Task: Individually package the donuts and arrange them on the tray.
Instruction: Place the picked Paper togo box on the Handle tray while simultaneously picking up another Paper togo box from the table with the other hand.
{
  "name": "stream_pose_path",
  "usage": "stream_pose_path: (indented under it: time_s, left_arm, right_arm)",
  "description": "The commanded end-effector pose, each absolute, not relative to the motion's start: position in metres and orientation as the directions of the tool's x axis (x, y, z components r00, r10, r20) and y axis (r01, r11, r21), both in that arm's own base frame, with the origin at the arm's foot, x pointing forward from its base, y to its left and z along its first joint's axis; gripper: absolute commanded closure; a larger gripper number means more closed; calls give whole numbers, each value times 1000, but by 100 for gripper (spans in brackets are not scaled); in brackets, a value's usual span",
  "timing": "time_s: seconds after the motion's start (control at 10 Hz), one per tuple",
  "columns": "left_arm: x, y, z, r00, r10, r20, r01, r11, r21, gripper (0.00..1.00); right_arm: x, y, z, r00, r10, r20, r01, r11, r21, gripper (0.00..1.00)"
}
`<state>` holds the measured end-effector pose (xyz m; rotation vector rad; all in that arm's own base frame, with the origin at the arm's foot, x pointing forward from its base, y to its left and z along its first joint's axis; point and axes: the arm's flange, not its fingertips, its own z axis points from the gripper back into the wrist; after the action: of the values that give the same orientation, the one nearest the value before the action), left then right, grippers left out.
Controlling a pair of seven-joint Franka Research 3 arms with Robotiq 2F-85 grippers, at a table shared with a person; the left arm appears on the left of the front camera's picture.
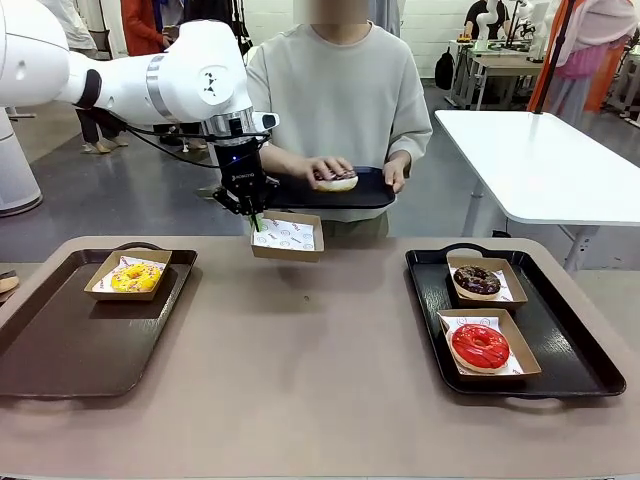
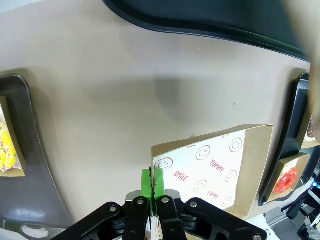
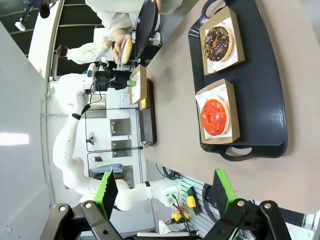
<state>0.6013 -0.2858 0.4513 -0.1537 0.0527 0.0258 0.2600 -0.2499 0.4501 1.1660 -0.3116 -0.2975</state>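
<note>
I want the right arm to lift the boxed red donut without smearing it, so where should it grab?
Pinch the cardboard tray by a side wall, coming from above, one pad outside and one just inside the rim. The red donut fills the middle with glossy icing, and the thin upright wall suits the open right pincer.

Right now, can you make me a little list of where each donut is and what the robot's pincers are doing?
left pincer: shut on empty box, held above the table
right pincer: open, holds nothing
person's hand: holding a donut above the held tray
yellow donut: boxed, left tray
chocolate donut: boxed, right tray
red donut: boxed, right tray
</note>
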Motion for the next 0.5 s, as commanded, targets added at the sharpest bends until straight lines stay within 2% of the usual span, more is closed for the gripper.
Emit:
stream_pose_path:
  time_s: [0.0,0.4]
  left_arm:
    - [600,-285,454,998,35,-56,-43,987,-156,100]
    - [600,-285,454,998,35,-56,-43,987,-156,100]
  right_arm:
    - [258,-249,454,918,-384,97,51,356,933,0]
    - [258,-249,454,918,-384,97,51,356,933,0]
